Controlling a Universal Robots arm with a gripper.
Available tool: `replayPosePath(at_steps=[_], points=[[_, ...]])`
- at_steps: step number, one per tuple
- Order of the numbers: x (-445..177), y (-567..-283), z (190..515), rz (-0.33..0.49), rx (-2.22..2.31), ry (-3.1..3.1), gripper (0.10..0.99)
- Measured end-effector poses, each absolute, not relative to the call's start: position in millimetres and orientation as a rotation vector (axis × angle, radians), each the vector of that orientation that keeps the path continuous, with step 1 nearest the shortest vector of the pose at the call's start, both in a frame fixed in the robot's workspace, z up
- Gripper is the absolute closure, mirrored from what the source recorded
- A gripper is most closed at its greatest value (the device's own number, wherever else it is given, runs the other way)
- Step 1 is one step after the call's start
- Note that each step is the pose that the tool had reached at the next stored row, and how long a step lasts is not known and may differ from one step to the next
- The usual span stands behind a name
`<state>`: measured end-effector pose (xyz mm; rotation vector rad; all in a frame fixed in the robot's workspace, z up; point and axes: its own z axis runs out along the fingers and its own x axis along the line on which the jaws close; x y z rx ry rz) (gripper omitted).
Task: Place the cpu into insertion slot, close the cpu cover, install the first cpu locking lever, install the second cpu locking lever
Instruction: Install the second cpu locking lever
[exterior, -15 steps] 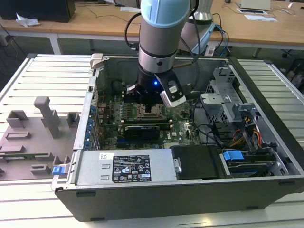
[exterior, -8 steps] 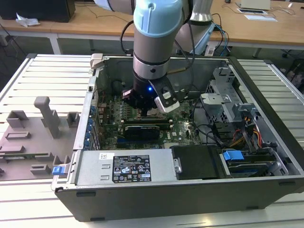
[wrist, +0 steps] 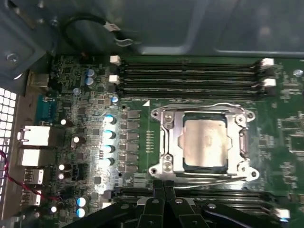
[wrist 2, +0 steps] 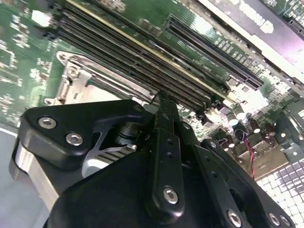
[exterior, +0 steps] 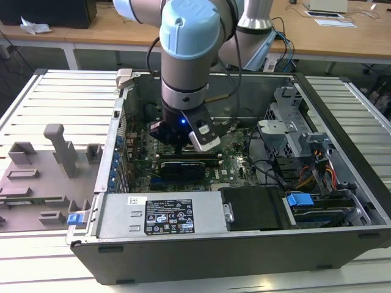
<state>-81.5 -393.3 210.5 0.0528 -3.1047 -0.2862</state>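
Note:
In the first wrist view the cpu [wrist: 206, 142], a pale silvery square, lies in the insertion slot [wrist: 159, 114] on the green motherboard. The grey cpu cover [wrist: 176, 137] is down around it, its window framing the chip. One thin wire locking lever [wrist: 204, 105] runs along one side of the socket and a second [wrist: 209, 175] along the opposite side; both lie flat. My gripper [wrist: 164, 186] is shut with nothing between its fingers, its tips right beside the second lever's edge of the socket. The gripper [wrist 2: 161, 99] also shows in the second wrist view and, inside the computer case, the gripper [exterior: 176, 145] in the exterior view.
Long black memory slots [wrist: 190, 76] flank the socket on two sides. A row of capacitors [wrist: 109, 135] stands nearby. The open case holds a power supply [exterior: 165, 217], a drive cage [exterior: 293, 134] and loose cables [exterior: 305, 177]. A grey fixture tray [exterior: 43, 177] sits at the exterior view's left.

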Motion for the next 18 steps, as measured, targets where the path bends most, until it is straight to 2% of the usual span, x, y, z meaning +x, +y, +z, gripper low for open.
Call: replayPosePath(at_steps=[8,18], points=[[-85.4,-393.0,198.8,-0.351,0.108,-3.094,0.980],[-85.2,-386.9,197.3,-0.356,0.154,-3.089,0.980]])
